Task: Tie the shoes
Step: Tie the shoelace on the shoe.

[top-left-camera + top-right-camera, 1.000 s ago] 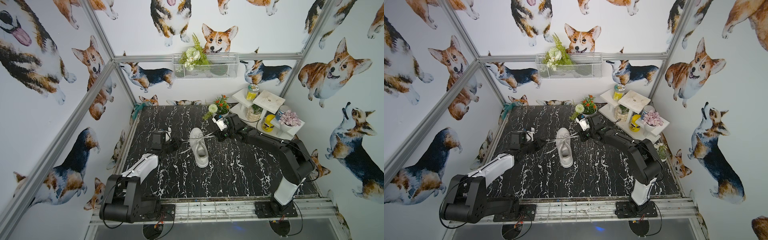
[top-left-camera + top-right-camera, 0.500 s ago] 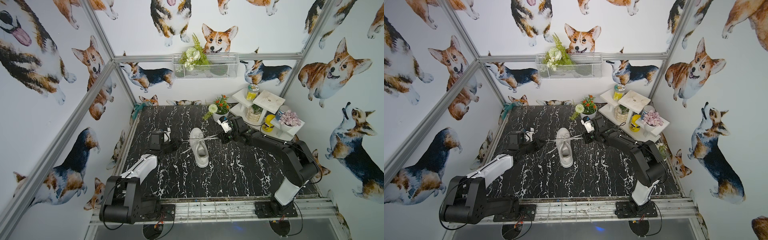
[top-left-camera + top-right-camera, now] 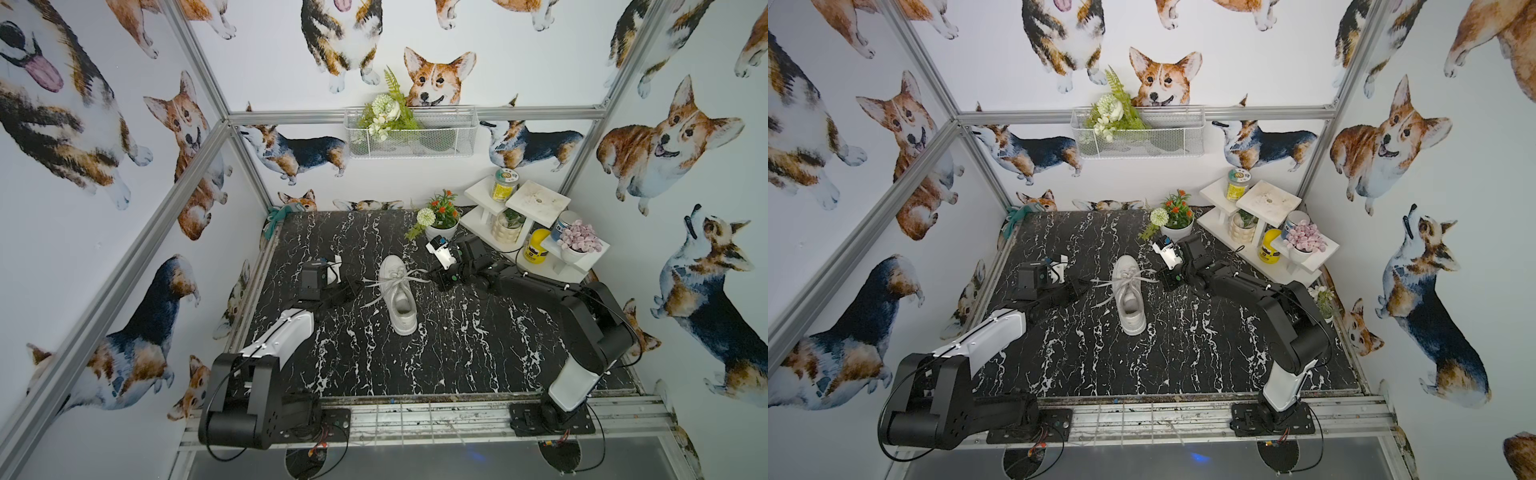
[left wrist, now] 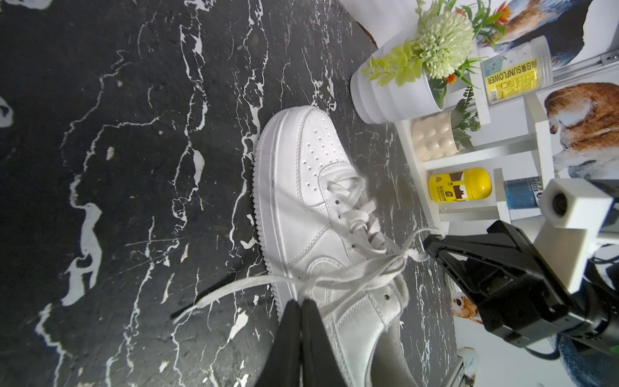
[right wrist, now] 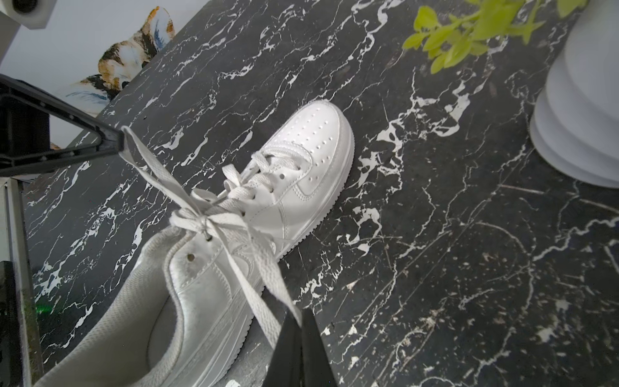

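The white shoe (image 3: pixel 400 299) (image 3: pixel 1130 301) stands mid-table on its sole, toe toward the back wall. Its laces (image 4: pixel 351 274) are knotted over the tongue and stretch out to both sides. At the shoe's left, my left gripper (image 3: pixel 359 286) (image 4: pixel 301 303) is shut on a lace, fingertips pinched together. My right gripper (image 3: pixel 432 276) (image 5: pixel 301 316), on the shoe's other side, is shut on the other lace (image 5: pixel 264 284). The knot (image 5: pixel 205 221) sits between them. The left gripper's fingertips (image 5: pixel 114 144) grip a taut strand in the right wrist view.
A white flower pot (image 3: pixel 442 227) stands just behind the right gripper. A white stepped shelf (image 3: pixel 536 201) with jars and a yellow container (image 3: pixel 535 251) fills the back right corner. A wire basket (image 3: pixel 411 137) hangs on the back wall. The black marble table (image 3: pixel 415 365) stretches toward the front.
The right gripper drifted slightly away from the shoe and back again. The left gripper shifted a little outward. Both laces stay pulled sideways.
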Robot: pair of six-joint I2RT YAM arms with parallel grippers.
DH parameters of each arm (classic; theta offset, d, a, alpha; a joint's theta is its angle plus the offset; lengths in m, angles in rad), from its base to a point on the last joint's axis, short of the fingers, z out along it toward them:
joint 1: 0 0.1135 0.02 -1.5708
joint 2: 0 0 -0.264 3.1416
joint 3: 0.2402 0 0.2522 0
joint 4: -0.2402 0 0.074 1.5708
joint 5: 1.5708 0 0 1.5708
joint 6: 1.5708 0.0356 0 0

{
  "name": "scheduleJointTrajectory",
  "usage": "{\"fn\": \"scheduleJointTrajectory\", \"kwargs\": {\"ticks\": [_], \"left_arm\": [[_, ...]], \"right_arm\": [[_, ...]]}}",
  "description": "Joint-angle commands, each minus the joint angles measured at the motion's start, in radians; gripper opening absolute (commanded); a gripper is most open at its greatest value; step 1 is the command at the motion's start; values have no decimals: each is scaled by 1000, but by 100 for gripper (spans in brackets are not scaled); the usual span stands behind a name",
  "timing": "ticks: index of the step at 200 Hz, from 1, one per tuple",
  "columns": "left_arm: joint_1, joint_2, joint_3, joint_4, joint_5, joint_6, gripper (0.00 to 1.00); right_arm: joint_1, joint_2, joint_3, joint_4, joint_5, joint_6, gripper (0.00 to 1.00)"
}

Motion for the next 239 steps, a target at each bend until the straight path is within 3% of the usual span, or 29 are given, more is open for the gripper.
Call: {"fn": "scheduleJointTrajectory", "kwargs": {"ticks": [1, 11, 28, 68, 124, 169, 209, 239], "left_arm": [[1, -20, 20, -7, -4, 66, 29], [3, -31, 36, -37, -25, 97, 41], [2, -46, 61, -90, -61, 136, 54], [0, -70, 73, -88, -21, 154, 64], [-37, -101, 79, -60, 21, 219, 61], [-55, -80, 135, -88, 3, 252, 58], [-54, -96, 132, -104, -20, 267, 58], [-55, -94, 133, -105, -22, 269, 59]], "right_arm": [[6, -18, 32, 34, -26, -13, 0], [6, -23, 45, 24, -20, -15, 0], [6, -25, 64, -4, -20, -25, 0], [6, -43, 43, -16, -21, -29, 0], [7, -73, 5, -23, -34, -43, 1], [6, -121, -92, -93, -42, -157, 8], [3, -256, -231, -136, -10, -209, 27], [-34, -306, -214, -152, 58, -264, 46]]}}
